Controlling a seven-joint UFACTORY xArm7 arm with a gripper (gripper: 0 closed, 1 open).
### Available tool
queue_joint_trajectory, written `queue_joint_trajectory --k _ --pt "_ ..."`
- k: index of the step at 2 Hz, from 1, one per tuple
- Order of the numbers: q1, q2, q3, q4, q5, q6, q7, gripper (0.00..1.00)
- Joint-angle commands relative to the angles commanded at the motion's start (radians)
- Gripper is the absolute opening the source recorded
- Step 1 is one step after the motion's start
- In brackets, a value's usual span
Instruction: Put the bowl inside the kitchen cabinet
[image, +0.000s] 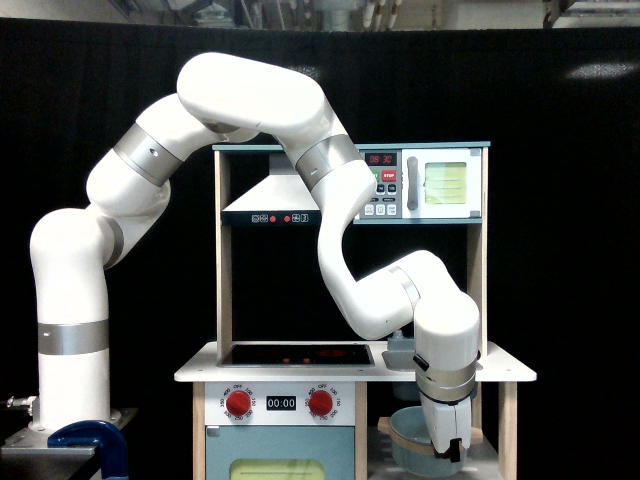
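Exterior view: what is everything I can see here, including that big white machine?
bowl: one, blue-grey with tan rim, in the kitchen cabinet bay, lower right
stovetop: one, black, on the counter
knobs: two, red, below the stovetop
oven: one, blue, yellow-green window
microwave: one, yellow-green door, top right
range hood: one, above the stove
clamp: one, blue, bottom left
arm: one, white
claw: one, at the bowl's rim
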Motion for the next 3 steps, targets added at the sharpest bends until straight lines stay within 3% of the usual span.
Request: queue_joint_trajectory --k 2,3 --pt "0.007 0.014 0.184 -0.020 0.028 -0.177 0.053 0.00" --pt "0.001 0.023 0.229 -0.031 0.040 -0.221 0.049 0.00"
